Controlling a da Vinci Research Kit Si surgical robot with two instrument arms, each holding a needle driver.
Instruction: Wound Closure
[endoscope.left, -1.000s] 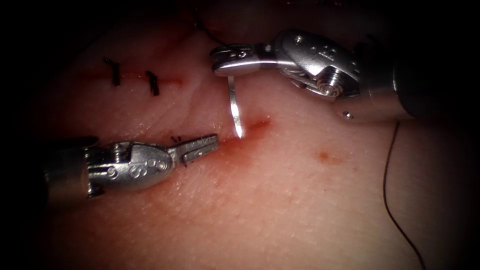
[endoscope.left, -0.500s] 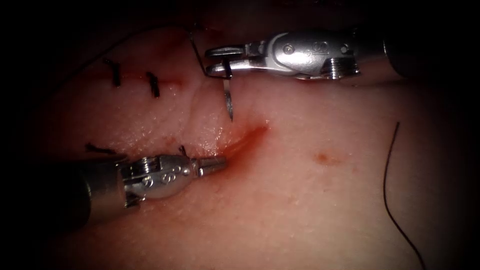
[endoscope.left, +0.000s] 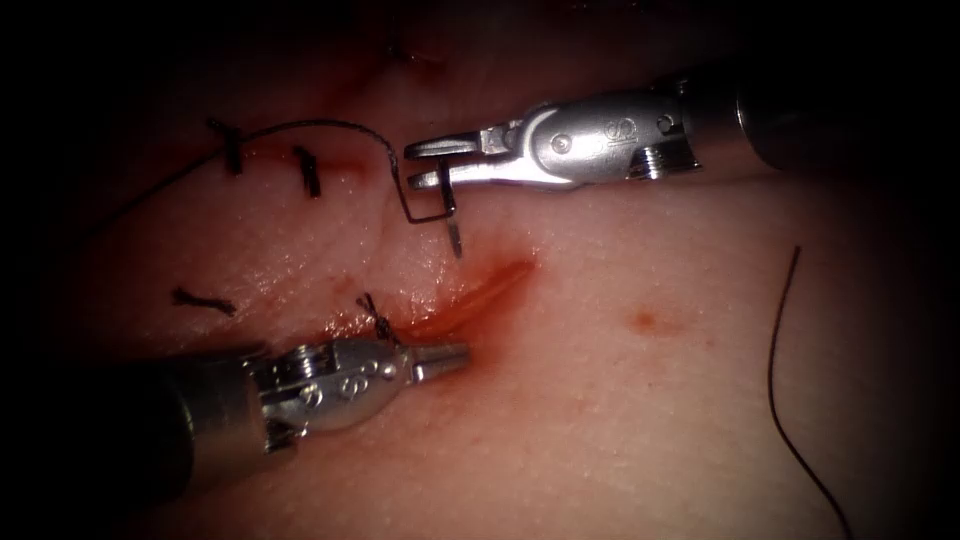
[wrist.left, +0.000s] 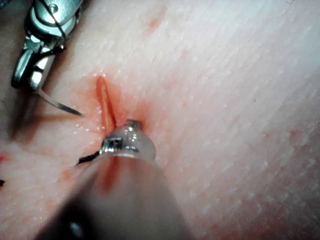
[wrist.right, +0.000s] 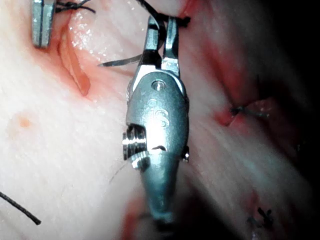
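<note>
My right tool (endoscope.left: 428, 165) reaches in from the right, its jaws shut on the curved needle (endoscope.left: 455, 236). The needle is free of the tissue; its tip hangs just above the open cut (endoscope.left: 490, 285), on the upper side. Dark thread (endoscope.left: 330, 126) runs from the needle's tail in a loop leftward over the older stitches. My left tool (endoscope.left: 447, 354) lies low at the cut's lower edge with jaws shut, holding nothing I can see. The left wrist view shows the needle (wrist.left: 60, 104) beside the cut (wrist.left: 104, 102). The right wrist view shows the right tool (wrist.right: 160, 37) gripping the needle (wrist.right: 122, 61).
Older stitches (endoscope.left: 305, 168) cross the closed part of the cut to the left, and a knot with cut ends (endoscope.left: 378, 315) sits by the left tool. A loose thread (endoscope.left: 780, 370) lies on the tissue at the right. Red fluid (endoscope.left: 460, 305) pools in the cut.
The right tool has rolled its wrist and lifted the needle tip off the cut. The left tool has slid down and right and closed. A thread loop now lies over the stitches.
</note>
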